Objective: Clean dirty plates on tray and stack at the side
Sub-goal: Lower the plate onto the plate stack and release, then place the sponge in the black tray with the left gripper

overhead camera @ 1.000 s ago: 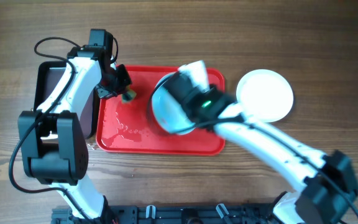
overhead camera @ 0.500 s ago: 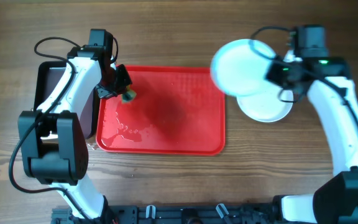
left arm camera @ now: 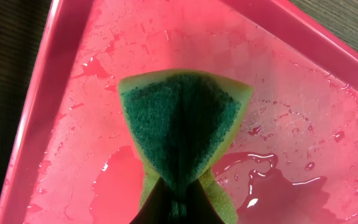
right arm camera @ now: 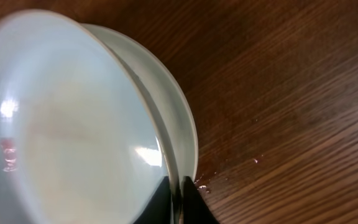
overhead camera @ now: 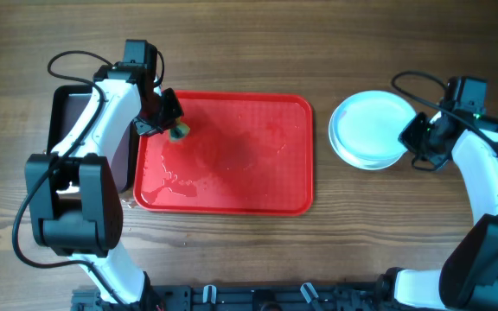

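Observation:
The red tray (overhead camera: 232, 186) lies mid-table, wet and with no plates on it. The pale mint-white plates (overhead camera: 366, 130) sit stacked on the wood to its right. My right gripper (overhead camera: 413, 138) is shut on the rim of the top plate (right arm camera: 67, 124), which it holds tilted just above the plates below (right arm camera: 182, 118). My left gripper (overhead camera: 173, 125) is shut on a green and yellow sponge (left arm camera: 182, 124) and holds it over the tray's (left arm camera: 291, 93) far left corner.
A narrow black tray (overhead camera: 67, 130) lies left of the red tray, under my left arm. Water pools on the red tray's left part (overhead camera: 175, 181). Bare wooden table surrounds both trays.
My right gripper has carried the plate from the tray over to the right and is lowering it onto the stack. My left gripper and sponge have not moved.

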Controlling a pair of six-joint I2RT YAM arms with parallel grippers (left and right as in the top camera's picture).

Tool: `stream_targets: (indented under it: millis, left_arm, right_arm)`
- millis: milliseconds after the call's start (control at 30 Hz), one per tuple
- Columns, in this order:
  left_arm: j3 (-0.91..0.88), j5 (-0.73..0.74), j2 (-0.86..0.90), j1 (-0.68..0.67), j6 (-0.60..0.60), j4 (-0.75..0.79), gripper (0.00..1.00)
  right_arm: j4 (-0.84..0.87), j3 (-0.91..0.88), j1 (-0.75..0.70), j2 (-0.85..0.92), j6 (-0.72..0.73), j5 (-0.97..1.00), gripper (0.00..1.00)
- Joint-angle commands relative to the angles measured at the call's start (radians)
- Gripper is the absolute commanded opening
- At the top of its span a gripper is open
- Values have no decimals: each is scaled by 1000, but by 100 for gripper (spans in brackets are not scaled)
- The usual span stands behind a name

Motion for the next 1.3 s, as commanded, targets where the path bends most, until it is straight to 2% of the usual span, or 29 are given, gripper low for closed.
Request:
stream_targets:
  millis: [0, 33, 100, 167, 267, 400, 500, 567, 700, 833, 933, 1100, 1133, 1167, 1200, 1233, 1267]
  left_arm:
    - [-5, -6, -10, 1, 20, 2, 4]
    - [-4, -6, -10, 2, 20, 2, 4]
    - [-1, -6, -10, 4, 21, 2, 4]
    - [24, -6, -10, 16, 24, -23, 4]
    - [82, -6, -15, 42, 39, -85, 4]
    - [175, -29, -35, 87, 171, -217, 4]
    - [219, -165, -71, 160, 242, -318, 4]
    - [219, -221, -75, 194, 261, -324, 4]
    - [206, -269, -71, 281, 237, -286, 4]
    - [139, -179, -63, 357, 176, -168, 4]
    - [66, -123, -61, 377, 176, -88, 4]
    - [-48, -142, -61, 377, 175, 21, 4]
    - [-65, -156, -61, 378, 174, 40, 9]
    - [-80, -171, -61, 378, 163, 58, 20]
    - [-95, -188, -61, 379, 141, 76, 36]
    - [-106, -189, -61, 379, 142, 91, 47]
    - [-109, -189, -61, 379, 142, 97, 64]
  right_arm:
    - [29, -29, 2, -10, 5, -19, 24]
    - [32, -31, 2, -10, 5, -19, 35]
    - [34, -31, 2, -10, 4, -24, 45]
    - [43, -28, 2, -10, -1, -99, 50]
    - [59, -6, 4, -10, -88, -261, 50]
    - [55, 44, 38, -10, -193, -399, 51]
    - [59, 67, 112, -10, -212, -434, 54]
    - [64, 67, 150, -10, -216, -433, 55]
    - [63, 67, 243, -10, -233, -420, 57]
    - [74, 67, 319, -10, -229, -379, 60]
    - [80, 67, 335, -10, -229, -373, 61]
    - [80, 67, 336, -10, -229, -373, 61]
    - [75, 67, 336, -10, -229, -374, 61]
    - [66, 67, 336, -10, -229, -373, 61]
    - [56, 67, 336, -10, -230, -373, 61]
    - [46, 67, 335, -10, -233, -373, 61]
    - [39, 67, 335, -10, -233, -373, 61]
